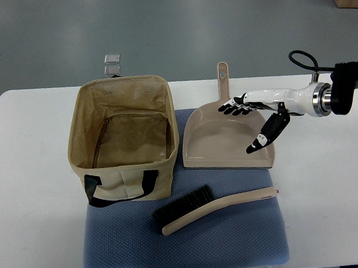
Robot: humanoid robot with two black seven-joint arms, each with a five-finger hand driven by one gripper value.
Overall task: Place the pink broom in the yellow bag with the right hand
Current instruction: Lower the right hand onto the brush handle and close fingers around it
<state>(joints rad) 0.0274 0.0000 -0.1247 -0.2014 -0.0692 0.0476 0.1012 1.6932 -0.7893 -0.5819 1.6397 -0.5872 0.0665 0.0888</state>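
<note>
The pink broom is a hand brush with a pale pink handle and black bristles. It lies on the blue mat, in front of the dustpan. The yellow bag is an open tan fabric box with black handles, standing at the mat's left. My right hand reaches in from the right and hovers over the pink dustpan, fingers spread and holding nothing. It is well above and behind the broom. The left arm does not show.
The blue mat lies on a white table. The dustpan's handle points away from me. A small clear clip sits behind the bag at the table's far edge. Grey floor lies beyond.
</note>
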